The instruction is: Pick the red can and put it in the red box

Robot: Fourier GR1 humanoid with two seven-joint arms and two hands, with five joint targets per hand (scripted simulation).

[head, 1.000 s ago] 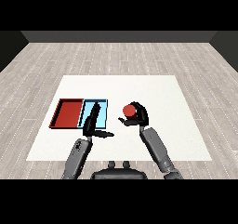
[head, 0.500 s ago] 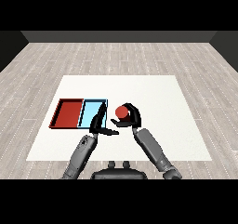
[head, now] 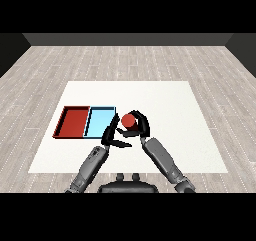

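Our right hand (head: 138, 126) is curled round the red can (head: 129, 120) and has carried it left, so it now sits just right of the blue tray (head: 99, 123), nearer the red tray (head: 74, 122) at far left. We judge the carry about halfway: the can must cross the blue tray. Our left hand (head: 113, 136) has swung right, fingers relaxed and holding nothing, right beside the can. A second ago the hands were well apart on the table (head: 165, 100).

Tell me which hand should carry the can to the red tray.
Probably left, taking over from the right hand, which is curled round the red can. The left hand is beside it, open. The red tray lies beyond the light blue tray.
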